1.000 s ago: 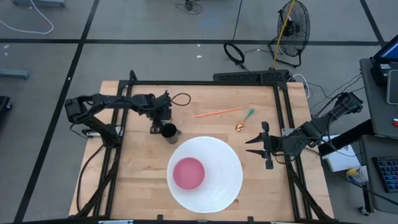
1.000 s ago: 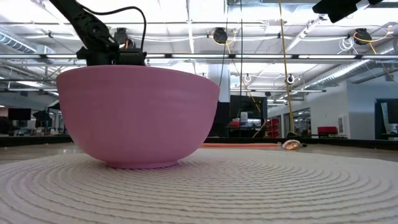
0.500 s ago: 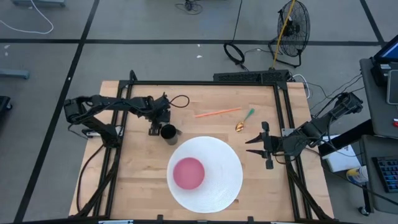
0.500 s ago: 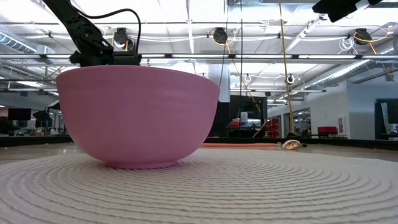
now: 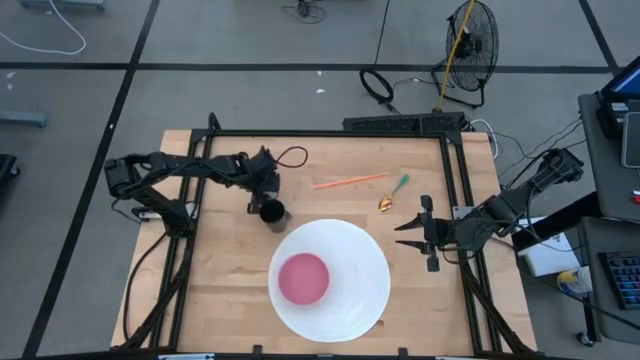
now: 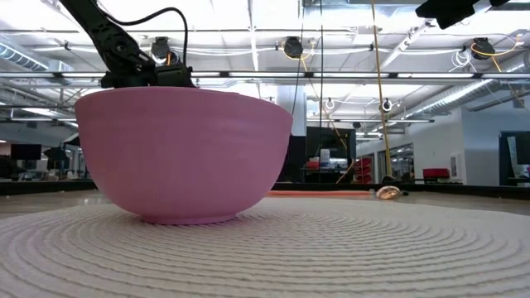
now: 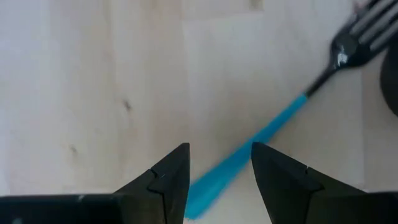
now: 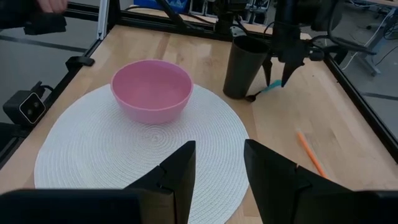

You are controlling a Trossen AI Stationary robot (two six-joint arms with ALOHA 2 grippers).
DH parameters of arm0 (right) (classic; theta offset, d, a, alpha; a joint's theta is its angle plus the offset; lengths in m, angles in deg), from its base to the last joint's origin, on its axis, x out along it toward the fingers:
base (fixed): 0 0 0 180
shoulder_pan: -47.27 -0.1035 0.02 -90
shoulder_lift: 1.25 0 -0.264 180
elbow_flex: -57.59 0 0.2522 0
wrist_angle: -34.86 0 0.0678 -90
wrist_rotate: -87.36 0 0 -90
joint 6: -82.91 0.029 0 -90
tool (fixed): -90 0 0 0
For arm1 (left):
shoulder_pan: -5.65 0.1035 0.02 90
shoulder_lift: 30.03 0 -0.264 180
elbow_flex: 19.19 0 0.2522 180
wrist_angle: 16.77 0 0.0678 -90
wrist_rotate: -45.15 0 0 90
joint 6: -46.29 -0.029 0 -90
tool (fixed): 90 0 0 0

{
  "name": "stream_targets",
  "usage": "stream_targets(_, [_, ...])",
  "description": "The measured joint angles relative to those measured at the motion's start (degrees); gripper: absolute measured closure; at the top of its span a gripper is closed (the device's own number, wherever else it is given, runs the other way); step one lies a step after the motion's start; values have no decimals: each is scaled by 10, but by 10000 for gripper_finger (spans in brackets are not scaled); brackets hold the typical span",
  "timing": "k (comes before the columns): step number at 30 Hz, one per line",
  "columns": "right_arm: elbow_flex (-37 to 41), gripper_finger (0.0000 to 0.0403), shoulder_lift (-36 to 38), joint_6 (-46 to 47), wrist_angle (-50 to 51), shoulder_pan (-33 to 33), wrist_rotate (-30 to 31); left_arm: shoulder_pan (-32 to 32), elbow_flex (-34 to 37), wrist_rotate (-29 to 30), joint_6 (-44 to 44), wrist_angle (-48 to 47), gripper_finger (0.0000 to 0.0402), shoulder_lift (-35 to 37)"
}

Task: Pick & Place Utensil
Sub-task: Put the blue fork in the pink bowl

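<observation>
A fork [image 7: 292, 112] with a blue handle and black tines lies on the wooden table, its tines beside a dark cup [image 5: 272, 212]. My left gripper [image 7: 219, 168] points down over the fork's handle end. It is open, with one finger on either side of the blue handle and the handle loose between them. The right wrist view shows it [image 8: 281, 79] next to the cup [image 8: 244, 68]. My right gripper [image 5: 402, 235] is open and empty at the table's right side.
A pink bowl [image 5: 303, 277] sits on a round white woven mat [image 5: 350, 300] at the table's near middle. An orange stick [image 5: 350, 181] and a gold spoon with a green handle [image 5: 392, 195] lie toward the far right.
My left gripper has shifted a little toward the table's left edge and then back toward the cup, staying low over the fork.
</observation>
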Motion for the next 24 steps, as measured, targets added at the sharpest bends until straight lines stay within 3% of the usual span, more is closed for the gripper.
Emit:
stream_targets(6, [0, 273, 0, 7, 0, 0, 0, 2, 0, -1, -5, 16, 225, 0])
stream_targets(12, [0, 273, 0, 6, 0, 0, 0, 14, 0, -6, -5, -33, 225, 0])
stream_targets(24, [24, 273, 0, 16, -13, 0, 0, 39, 3, -42, -8, -7, 225, -21])
